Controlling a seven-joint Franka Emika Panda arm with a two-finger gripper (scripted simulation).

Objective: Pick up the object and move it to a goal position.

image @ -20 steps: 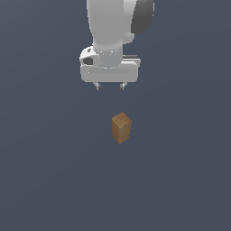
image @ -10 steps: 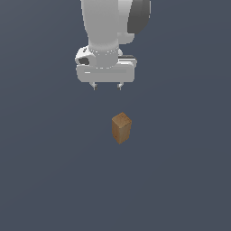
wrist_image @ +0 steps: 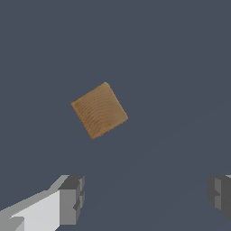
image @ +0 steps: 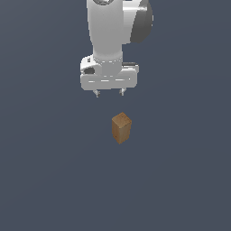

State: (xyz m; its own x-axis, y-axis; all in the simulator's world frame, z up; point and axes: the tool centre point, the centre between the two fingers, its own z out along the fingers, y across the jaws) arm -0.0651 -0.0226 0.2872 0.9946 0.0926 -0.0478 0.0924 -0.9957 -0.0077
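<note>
No readable text, label, brand, number or sign on any surface in either view.

The arm [image: 108,31] was glossy white with a dark grey rounded cap on one side. Its gripper [image: 108,93] was a boxy white block with stubby grey fingertips [wrist_image: 72,198].

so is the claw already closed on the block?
No. In the exterior view the claw hangs open above the wooden block, clear of it.
</note>
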